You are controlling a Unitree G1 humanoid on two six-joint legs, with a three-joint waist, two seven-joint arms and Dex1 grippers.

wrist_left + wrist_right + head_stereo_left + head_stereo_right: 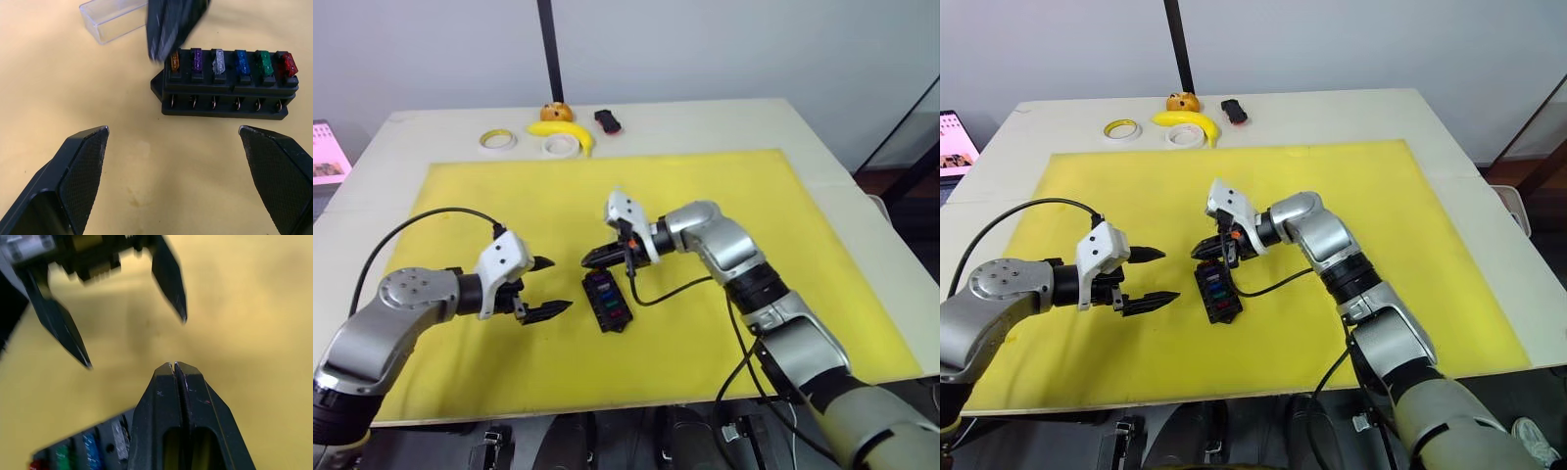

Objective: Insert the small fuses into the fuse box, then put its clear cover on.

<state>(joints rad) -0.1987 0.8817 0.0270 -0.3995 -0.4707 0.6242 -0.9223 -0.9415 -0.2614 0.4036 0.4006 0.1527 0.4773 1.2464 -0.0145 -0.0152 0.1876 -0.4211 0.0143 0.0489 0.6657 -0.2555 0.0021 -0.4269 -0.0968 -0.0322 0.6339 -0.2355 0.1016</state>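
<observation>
The black fuse box [607,302] lies in the middle of the yellow mat [803,225]. Six small fuses stand in one row of it: orange [174,62], purple [196,59], grey [218,61], blue [242,61], green [264,62] and red [289,63]. The clear cover [115,19] lies on the mat just past the box's orange-fuse end. My right gripper [586,261] is shut with nothing seen between its fingers, and its tip hovers over that same end. My left gripper [561,284] is open just left of the box, facing it, holding nothing.
Along the table's far edge lie two tape rolls [496,140] [558,145], a banana [566,130], a small orange thing [555,111] and a black-and-red gadget [608,121]. A black pole [548,49] rises behind them. Cables trail from both wrists across the mat.
</observation>
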